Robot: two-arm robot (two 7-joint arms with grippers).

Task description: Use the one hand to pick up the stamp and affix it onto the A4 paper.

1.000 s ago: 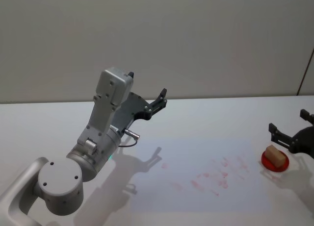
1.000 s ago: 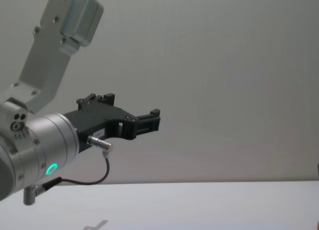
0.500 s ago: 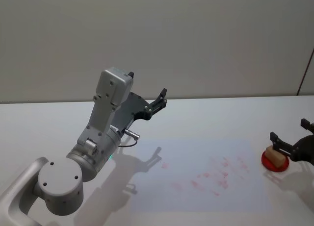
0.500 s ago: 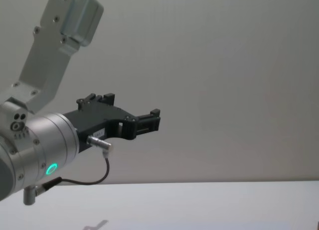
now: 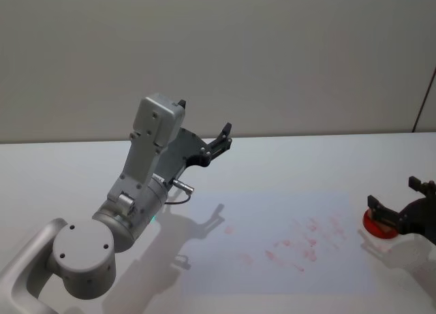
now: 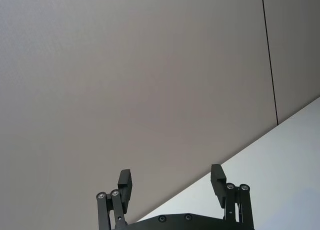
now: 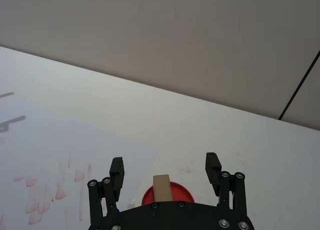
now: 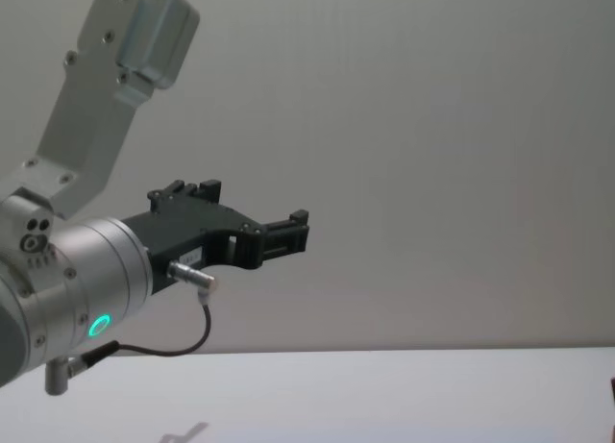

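My right gripper [image 5: 394, 195], the all-black hand, hovers open at the table's right side over a red round pad [image 5: 371, 224]. In the right wrist view the stamp [image 7: 161, 186], a small light-brown block, stands upright on the red pad [image 7: 175, 194], low between the spread fingers of the hand [image 7: 165, 171], and neither finger touches it. The A4 paper [image 5: 272, 212] lies flat mid-table, left of the pad, with red stamp marks on its right half. The paper [image 7: 75, 135] also shows in the right wrist view. My left gripper [image 5: 221, 138], on a silver wrist with a green light, is raised high and open.
The bulky silver left arm [image 5: 136, 191] stands over the table's left side and casts a shadow on the paper's left edge. A grey wall runs behind the table's far edge. The left gripper [image 6: 171, 180] [image 8: 288, 232] points at that wall.
The right gripper has come down and toward me over the red pad, so it now hovers above the stamp and covers it in the head view. The left arm has not moved.
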